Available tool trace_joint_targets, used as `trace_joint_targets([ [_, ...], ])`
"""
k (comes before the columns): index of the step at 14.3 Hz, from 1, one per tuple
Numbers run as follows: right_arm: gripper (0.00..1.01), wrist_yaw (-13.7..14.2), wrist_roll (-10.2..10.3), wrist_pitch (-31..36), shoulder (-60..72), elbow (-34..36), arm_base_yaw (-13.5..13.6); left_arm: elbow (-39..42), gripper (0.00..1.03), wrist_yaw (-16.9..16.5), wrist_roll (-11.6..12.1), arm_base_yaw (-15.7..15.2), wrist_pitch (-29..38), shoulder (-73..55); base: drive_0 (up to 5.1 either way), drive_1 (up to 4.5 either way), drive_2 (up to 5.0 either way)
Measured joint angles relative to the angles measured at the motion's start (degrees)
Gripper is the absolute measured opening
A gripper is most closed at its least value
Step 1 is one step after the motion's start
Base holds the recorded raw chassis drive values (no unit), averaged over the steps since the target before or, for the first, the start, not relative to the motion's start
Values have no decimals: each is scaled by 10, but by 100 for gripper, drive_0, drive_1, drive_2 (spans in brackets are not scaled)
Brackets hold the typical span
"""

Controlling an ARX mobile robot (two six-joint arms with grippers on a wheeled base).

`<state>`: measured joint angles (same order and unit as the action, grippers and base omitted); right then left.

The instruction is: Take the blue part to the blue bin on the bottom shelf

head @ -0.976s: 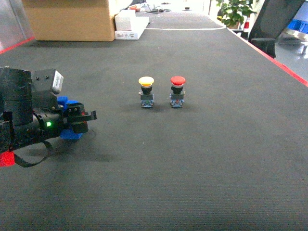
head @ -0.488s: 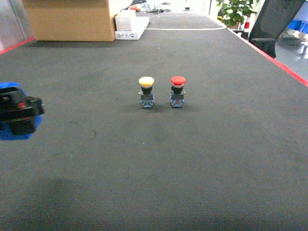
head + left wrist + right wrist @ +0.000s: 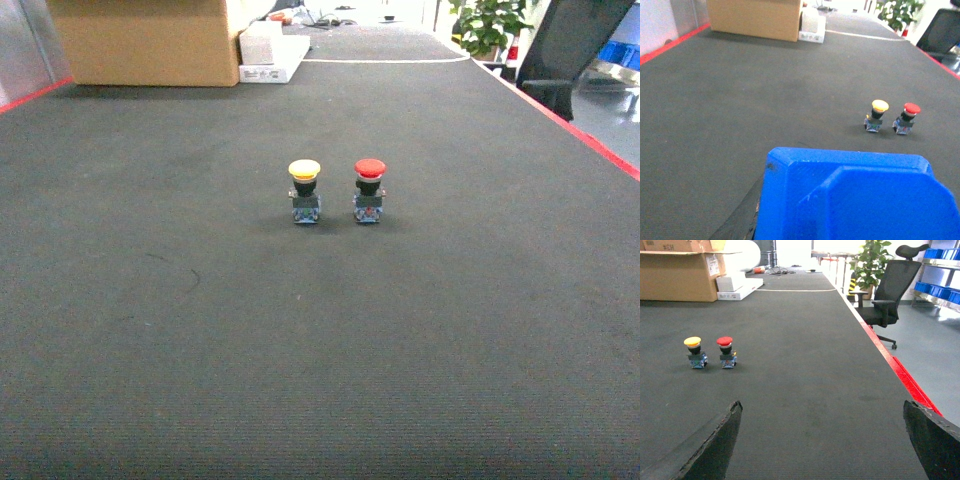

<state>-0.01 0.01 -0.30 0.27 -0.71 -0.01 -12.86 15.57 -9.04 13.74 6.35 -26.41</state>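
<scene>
The blue part (image 3: 855,195), a chunky blue plastic piece, fills the bottom of the left wrist view. My left gripper (image 3: 850,225) is shut on it, and only one dark finger (image 3: 742,220) shows at its left side. This gripper and the part are outside the head view. My right gripper (image 3: 821,403) stands open above bare mat, its two dark fingers (image 3: 715,445) far apart. Blue bins (image 3: 935,289) sit on a metal rack far to the right, beyond the table. I cannot tell which level is the bottom shelf.
A yellow push button (image 3: 304,190) and a red push button (image 3: 369,188) stand side by side mid-table on the dark mat. A cardboard box (image 3: 145,40) and a white box (image 3: 270,55) sit at the far left. A black office chair (image 3: 887,295) stands off the table's red right edge (image 3: 910,385).
My left gripper, carrying the blue part, has moved left and out of the head view. The two buttons have not moved.
</scene>
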Motion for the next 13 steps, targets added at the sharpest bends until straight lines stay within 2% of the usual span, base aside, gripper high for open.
trace_joint_targets([
  [2, 98, 0, 0, 0, 0, 0, 0, -2, 46, 10, 0, 1, -14, 50, 0, 0, 0],
  [13, 98, 0, 0, 0, 0, 0, 0, 1, 46, 10, 0, 0, -21, 43, 0, 0, 0],
])
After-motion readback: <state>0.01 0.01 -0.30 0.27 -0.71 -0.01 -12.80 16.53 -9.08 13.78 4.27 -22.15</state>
